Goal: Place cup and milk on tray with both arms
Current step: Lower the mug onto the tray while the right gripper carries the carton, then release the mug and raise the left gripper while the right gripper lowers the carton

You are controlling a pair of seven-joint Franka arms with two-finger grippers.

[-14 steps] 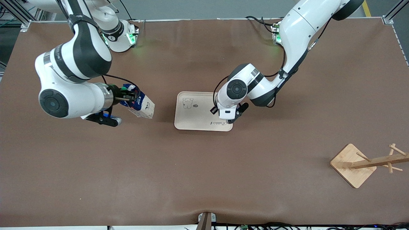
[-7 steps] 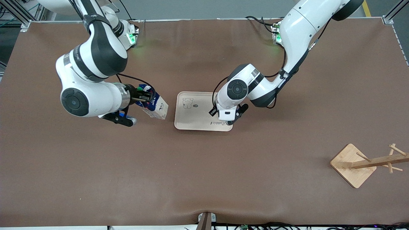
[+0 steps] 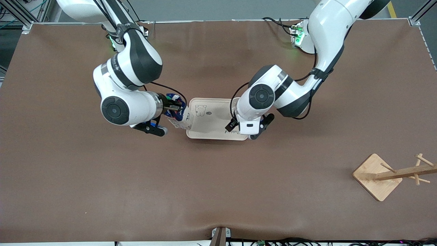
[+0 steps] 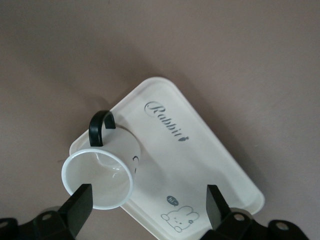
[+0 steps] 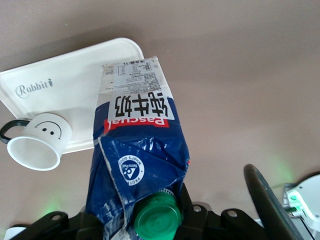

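Observation:
The cream tray (image 3: 208, 119) lies mid-table. The white cup (image 4: 102, 165) with its black handle stands upright on the tray's corner by the word "Rabbit"; in the front view the left arm's hand hides it. My left gripper (image 4: 147, 207) hangs open above the tray (image 4: 200, 150), its fingers well above the cup's rim, nothing held. My right gripper (image 5: 150, 220) is shut on the milk (image 5: 137, 150) at its green-capped top. The milk (image 3: 179, 116) hangs tilted over the tray's edge toward the right arm's end. The right wrist view shows the cup (image 5: 42, 140) on the tray (image 5: 75, 85).
A wooden rack (image 3: 377, 176) stands upright on its base, nearer to the front camera, toward the left arm's end of the table. The brown mat (image 3: 218, 188) covers the table.
My right arm has carried the milk across to the tray's edge. My left gripper has opened, letting go of the cup, and its hand has risen.

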